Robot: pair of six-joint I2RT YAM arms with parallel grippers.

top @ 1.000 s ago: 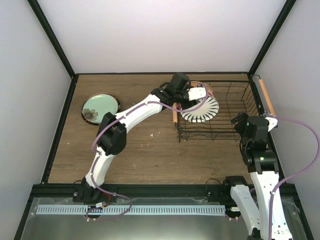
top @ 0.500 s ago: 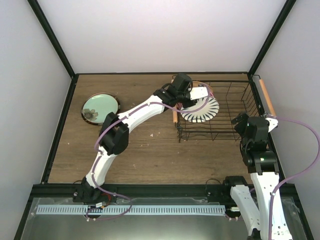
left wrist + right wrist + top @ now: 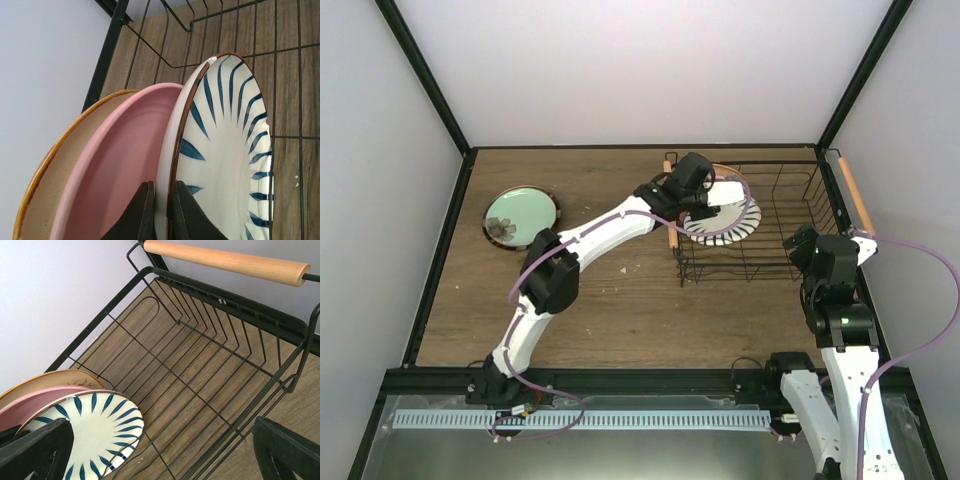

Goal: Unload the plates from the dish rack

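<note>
Left wrist: plate (image 3: 220, 150) in end effector (image 3: 164, 186)

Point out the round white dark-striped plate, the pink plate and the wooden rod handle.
White striped plate (image 3: 230, 145): left wrist view, striped face.
Pink plate (image 3: 115, 170): left wrist view, inner surface.
Wooden rod handle (image 3: 225, 261): right wrist view, mid-rod.

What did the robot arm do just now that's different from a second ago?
The left gripper slid a bit further right into the dish rack and now pinches the rim of the striped plate, which looks tipped up slightly. The right arm, the pink plate and the green plate on the table stayed put.
</note>
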